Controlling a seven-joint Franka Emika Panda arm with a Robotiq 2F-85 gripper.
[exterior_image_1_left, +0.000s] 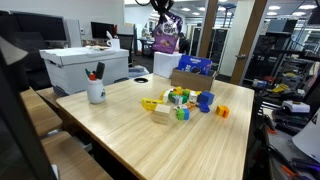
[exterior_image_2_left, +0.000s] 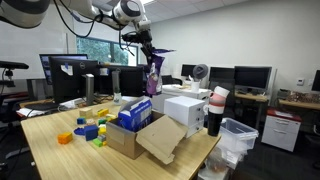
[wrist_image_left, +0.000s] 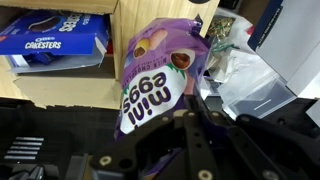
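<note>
Mini eggs bag up in the air, pinched tight

I've got the gripper (exterior_image_2_left: 144, 44) squeezed narrow on the top of the purple mini eggs bag (exterior_image_2_left: 153, 72). It's dangling well clear of the table (exterior_image_1_left: 130, 135), up by the open cardboard box (exterior_image_2_left: 140, 135) with the blue snack-cake pack (wrist_image_left: 55, 40) in it. Pickup part looks done to me, but the bag isn't resting on or in anything yet. Can't tell if it's straight over the box. Toy blocks (exterior_image_1_left: 180, 100) sit close together on the tabletop.
</note>
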